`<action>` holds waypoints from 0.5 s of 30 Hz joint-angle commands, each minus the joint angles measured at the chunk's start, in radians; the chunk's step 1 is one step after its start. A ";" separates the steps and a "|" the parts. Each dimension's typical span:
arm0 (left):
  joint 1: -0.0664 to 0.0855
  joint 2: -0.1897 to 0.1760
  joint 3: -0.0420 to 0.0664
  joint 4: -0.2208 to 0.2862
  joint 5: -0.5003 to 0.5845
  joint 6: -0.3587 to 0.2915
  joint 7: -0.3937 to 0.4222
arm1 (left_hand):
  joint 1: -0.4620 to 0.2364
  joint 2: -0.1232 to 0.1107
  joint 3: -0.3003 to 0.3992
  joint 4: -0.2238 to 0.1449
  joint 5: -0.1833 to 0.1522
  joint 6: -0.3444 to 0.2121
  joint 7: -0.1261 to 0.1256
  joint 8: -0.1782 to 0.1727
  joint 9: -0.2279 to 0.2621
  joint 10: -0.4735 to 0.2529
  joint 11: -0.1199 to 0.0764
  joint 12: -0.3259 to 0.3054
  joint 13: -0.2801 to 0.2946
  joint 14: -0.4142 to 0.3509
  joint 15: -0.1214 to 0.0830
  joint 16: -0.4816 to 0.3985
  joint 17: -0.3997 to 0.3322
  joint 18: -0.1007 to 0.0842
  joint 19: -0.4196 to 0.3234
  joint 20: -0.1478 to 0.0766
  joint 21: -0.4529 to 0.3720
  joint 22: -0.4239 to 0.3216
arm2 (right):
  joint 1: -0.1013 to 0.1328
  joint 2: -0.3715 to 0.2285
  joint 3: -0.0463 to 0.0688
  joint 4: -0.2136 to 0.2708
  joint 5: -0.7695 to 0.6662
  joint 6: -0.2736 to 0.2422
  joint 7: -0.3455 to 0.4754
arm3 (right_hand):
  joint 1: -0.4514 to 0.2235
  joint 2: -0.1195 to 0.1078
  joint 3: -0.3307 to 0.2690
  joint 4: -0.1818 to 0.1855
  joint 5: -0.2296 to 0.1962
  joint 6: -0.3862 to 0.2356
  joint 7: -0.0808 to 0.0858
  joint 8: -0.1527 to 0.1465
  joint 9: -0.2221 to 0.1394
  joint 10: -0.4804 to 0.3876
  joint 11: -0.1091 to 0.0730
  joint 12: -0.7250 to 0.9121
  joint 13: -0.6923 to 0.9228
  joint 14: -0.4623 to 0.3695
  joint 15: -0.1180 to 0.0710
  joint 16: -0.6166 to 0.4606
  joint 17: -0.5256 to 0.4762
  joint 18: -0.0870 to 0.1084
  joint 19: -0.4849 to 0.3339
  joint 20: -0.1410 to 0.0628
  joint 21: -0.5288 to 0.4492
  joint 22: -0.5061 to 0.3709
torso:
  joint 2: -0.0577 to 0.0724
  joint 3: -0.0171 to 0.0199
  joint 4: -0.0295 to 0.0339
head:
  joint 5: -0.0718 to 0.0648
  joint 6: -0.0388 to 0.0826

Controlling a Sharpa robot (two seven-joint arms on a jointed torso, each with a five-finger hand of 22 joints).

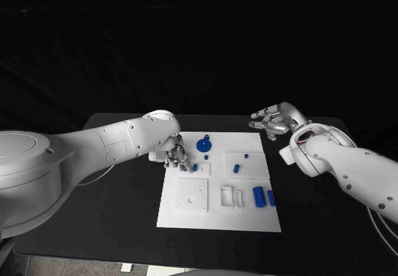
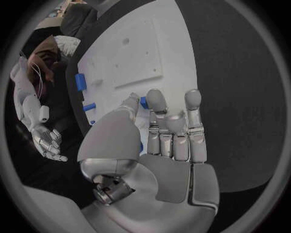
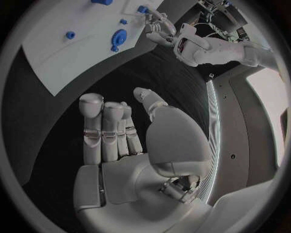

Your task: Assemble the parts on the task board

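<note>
The white task board (image 1: 219,215) (image 2: 176,58) (image 3: 55,63) lies in the middle of the table. My left hand (image 1: 172,155) (image 2: 157,145) (image 3: 156,26) hovers low over its far left part, thumb and a finger pinching a small blue part (image 1: 193,168) (image 2: 143,101) (image 3: 142,8). A round blue part with a knob (image 1: 205,145) (image 3: 118,38) stands just beyond it. Two short blue pegs (image 1: 247,154) (image 1: 236,168) stand farther right, and two blue cylinders (image 1: 259,196) (image 2: 80,81) lie near the right edge. My right hand (image 1: 272,122) (image 3: 121,141) (image 2: 48,143) is raised beyond the board's far right corner, fingers apart and holding nothing.
White square and slotted blocks (image 1: 192,194) (image 1: 228,195) sit on the board's near half. Black table (image 1: 124,218) surrounds the board on all sides. My right forearm (image 1: 348,167) reaches in over the table's right side.
</note>
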 commanded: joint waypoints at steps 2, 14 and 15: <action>-0.003 -0.002 -0.002 0.003 -0.008 -0.020 0.012 | 0.004 -0.005 -0.002 0.007 -0.004 -0.003 0.006 -0.003 0.004 0.024 0.008 -0.006 0.002 -0.008 -0.003 -0.007 -0.001 -0.020 0.000 -0.010 -0.004 0.018 | -0.001 0.000 0.000 0.001 -0.005 0.006 0.007 | -0.009 0.002 0.001 -0.002 0.006 -0.003 0.002 0.000 -0.001 -0.008 -0.002 -0.001 -0.001 -0.006 -0.002 -0.003 -0.001 0.012 0.027 0.001 -0.006 0.081 | 0.000 -0.0002 0.0000 | 0.000 0.001; -0.002 -0.029 -0.001 0.022 -0.013 -0.028 0.025 | 0.003 -0.044 -0.010 0.058 -0.004 -0.005 0.009 -0.010 0.010 0.020 0.010 -0.011 0.007 -0.016 -0.002 -0.012 -0.008 -0.022 -0.004 -0.011 -0.009 0.017 | -0.002 -0.002 0.000 0.001 -0.005 0.005 0.008 | -0.010 0.002 0.000 -0.002 0.006 -0.005 0.003 0.000 -0.001 -0.010 -0.002 -0.003 -0.003 -0.006 -0.002 -0.005 -0.003 0.012 0.026 0.001 -0.009 0.080 | -0.001 -0.0002 0.0010 | -0.003 0.001; -0.002 -0.032 0.000 0.025 -0.013 -0.028 0.026 | 0.004 -0.047 -0.009 0.071 -0.004 -0.005 0.009 -0.012 0.010 0.020 0.009 -0.011 0.007 -0.018 -0.002 -0.013 -0.007 -0.022 -0.005 -0.010 -0.011 0.017 | -0.002 -0.003 0.000 0.002 -0.005 0.005 0.008 | -0.010 0.002 0.000 -0.002 0.006 -0.005 0.003 0.000 -0.001 -0.010 -0.002 -0.003 -0.003 -0.006 -0.002 -0.005 -0.003 0.012 0.026 0.001 -0.009 0.080 | -0.002 -0.0002 0.0017 | -0.004 0.002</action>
